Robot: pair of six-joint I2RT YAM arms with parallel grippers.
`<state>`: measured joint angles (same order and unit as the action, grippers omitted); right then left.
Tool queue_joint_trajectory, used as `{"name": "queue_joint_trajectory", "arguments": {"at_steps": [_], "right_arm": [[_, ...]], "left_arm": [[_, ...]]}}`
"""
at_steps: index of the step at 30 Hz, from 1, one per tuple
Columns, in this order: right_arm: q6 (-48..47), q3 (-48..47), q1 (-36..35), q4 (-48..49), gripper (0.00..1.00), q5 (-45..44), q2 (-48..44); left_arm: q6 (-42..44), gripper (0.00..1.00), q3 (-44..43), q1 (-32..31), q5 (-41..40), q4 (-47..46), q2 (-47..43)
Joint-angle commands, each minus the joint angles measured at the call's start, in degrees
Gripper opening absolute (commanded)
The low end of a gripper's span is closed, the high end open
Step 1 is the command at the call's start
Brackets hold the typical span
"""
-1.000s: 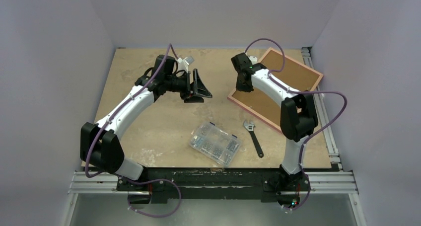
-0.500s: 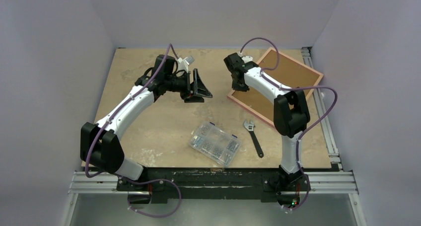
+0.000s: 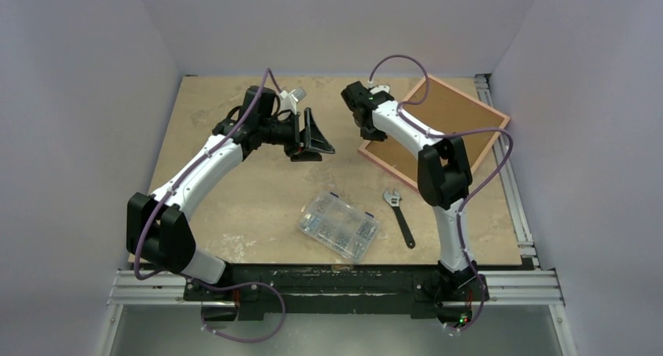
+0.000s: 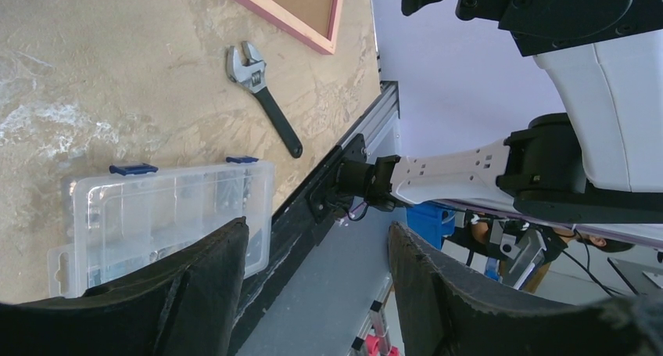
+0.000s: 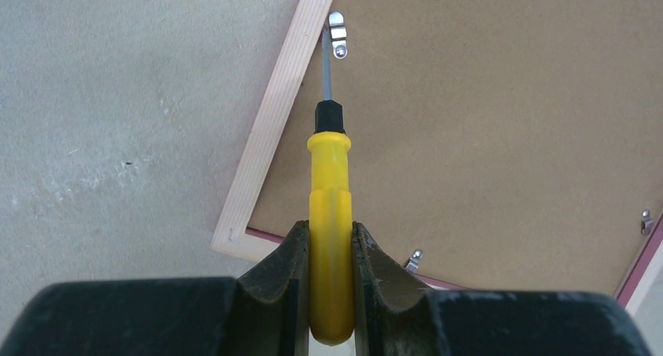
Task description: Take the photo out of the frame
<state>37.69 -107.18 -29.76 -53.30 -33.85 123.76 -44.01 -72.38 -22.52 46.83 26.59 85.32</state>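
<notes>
While the frame (image 3: 463, 112) lies face down at two o'clock on the counter (image 3: 266, 192) (photo hidden beneath), the right gripper (image 5: 329, 235) clamps a yellow screwdriver (image 5: 329, 184), tip at a back clip (image 5: 337, 37); the left gripper (image 4: 317, 227) hangs apart. Next, likely swivel that clip aside.

right tool (image 3: 364, 127) shifted left, screwdriver (image 5: 329, 184) carried along
</notes>
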Motion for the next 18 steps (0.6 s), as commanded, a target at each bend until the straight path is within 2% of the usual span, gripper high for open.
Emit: {"name": "queue_joint_trajectory", "arguments": {"at_steps": [1, 8, 15, 18], "right_arm": [[1.0, -2.15, 0.44, -4.36, 0.0, -4.04, 2.25], [3.6, -8.74, -0.2, -14.64, 0.0, -10.48, 7.74], [2.35, -10.41, -0.3, -16.25, 0.0, -11.23, 9.97], [3.3, -13.02, -0.26, -19.82, 0.0, -11.79, 12.19]], "left_arm": [[-0.58, 0.64, 0.22, 0.11, 1.26, -2.09, -0.49], [-0.73, 0.64, 0.31, 0.16, 1.42, -2.2, -0.47], [-0.94, 0.64, 0.48, 0.11, 1.51, -2.42, -0.19], [-0.97, 0.64, 0.51, 0.11, 1.51, -2.5, -0.17]]}}
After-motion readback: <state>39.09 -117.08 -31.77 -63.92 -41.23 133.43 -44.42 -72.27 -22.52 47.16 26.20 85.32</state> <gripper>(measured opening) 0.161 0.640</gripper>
